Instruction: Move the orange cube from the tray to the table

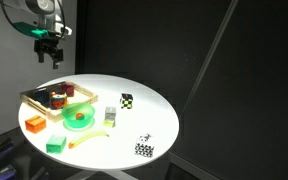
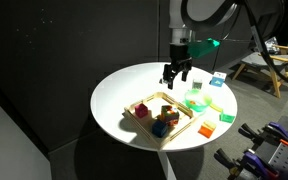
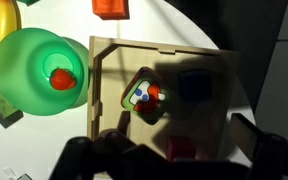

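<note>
The light wood tray (image 1: 32, 98) lies on the round white table (image 1: 154, 120) and holds several cubes. It also shows in the other exterior view (image 2: 134, 122) and the wrist view (image 3: 109, 60). The orange cube (image 2: 141, 110) sits beside the tray. In the wrist view a reddish cube (image 3: 181, 150) lies in shadow between my fingers. My gripper (image 1: 50, 58) hangs open and empty, well above the tray. It shows in the other exterior view (image 2: 175, 78) and the wrist view (image 3: 184, 125) too.
A green bowl (image 1: 79, 118) with a red piece stands next to the tray. A flat orange block (image 1: 34, 124), a green block (image 1: 56, 145), a yellow piece (image 1: 94, 140) and two checkered cubes (image 1: 126, 100) (image 1: 144, 148) lie on the table. A multicoloured cube (image 3: 144, 97) is in the tray.
</note>
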You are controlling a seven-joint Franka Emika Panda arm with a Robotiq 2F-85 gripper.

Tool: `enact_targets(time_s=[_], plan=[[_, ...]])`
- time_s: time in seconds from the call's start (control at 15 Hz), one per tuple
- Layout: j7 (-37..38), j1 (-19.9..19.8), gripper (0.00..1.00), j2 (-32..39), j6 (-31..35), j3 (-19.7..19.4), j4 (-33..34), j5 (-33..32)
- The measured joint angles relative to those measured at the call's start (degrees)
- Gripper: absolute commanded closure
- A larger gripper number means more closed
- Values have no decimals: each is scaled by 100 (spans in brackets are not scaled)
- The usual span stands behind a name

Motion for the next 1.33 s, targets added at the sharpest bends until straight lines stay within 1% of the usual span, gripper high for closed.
enact_targets(time_s=[0.47,0.8,1.33], plan=[[1060,-3,0,445,315,-121,15,0],[1595,28,0,817,657,-222,110,-51],[2373,459,0,1463,811,-463,563,-578]])
